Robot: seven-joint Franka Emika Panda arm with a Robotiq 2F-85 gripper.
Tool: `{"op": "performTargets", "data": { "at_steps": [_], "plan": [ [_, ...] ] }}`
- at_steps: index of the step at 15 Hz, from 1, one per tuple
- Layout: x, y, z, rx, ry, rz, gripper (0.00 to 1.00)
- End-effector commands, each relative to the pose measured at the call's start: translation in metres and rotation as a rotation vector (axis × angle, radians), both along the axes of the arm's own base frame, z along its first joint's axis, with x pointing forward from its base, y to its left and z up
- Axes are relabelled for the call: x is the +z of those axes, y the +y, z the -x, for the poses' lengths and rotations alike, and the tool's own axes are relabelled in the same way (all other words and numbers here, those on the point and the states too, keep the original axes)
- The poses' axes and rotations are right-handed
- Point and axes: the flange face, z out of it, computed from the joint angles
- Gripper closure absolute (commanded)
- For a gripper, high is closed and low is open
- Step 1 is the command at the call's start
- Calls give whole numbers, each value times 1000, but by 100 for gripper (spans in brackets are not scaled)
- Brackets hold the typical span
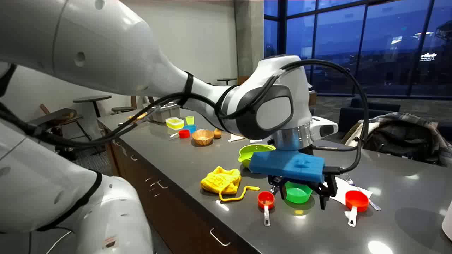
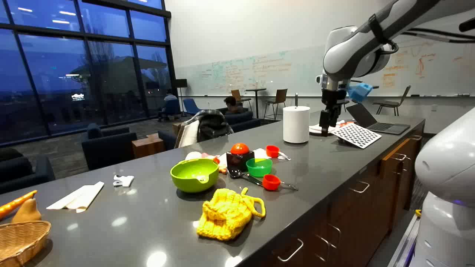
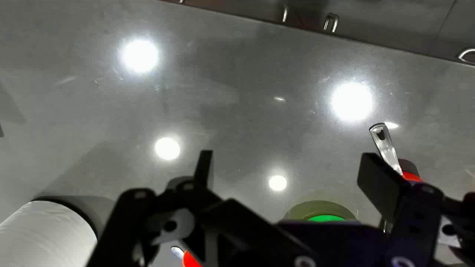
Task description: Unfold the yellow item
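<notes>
Bunched yellow cloth (image 2: 223, 217) in both exterior views only

In an exterior view the cam's v close to the arm (image 1: 144, 61), a bit above counter (image 1: 317, 233) ht, facing obliquely over it, windows (image 1: 339, 46) upper R; in an exterior view the cam's by the basket (image 2: 24, 241), facing twd the whiteboard (image 2: 267, 72), arm farther off at R. Both exterior views share yellow cloth (image 2: 224, 217), lime bowl (image 2: 191, 183), green bowl (image 2: 259, 170) & red cups (image 2: 271, 183), seen from approx opp ends. Wrist view looks down onto counter at close range, gripper (image 3: 286, 154) at btm, drawer handles (image 3: 331, 15) at top, sharing bits of green bowl & red cups w/ both exterior views.
</notes>
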Motion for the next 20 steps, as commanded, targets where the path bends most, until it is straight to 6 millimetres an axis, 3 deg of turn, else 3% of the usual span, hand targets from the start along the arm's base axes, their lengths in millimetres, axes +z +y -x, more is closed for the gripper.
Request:
{"op": "performTargets", "data": {
  "at_steps": [1,8,11,14,20],
  "plan": [
    [1,0,0,0,1,0,0],
    [1,0,0,0,1,0,0],
    [-7,19,-16,-9,33,21,0],
    [-19,61,-45,0,51,58,0],
    [-44,192,-113,123,73,109,0]
  ]
}}
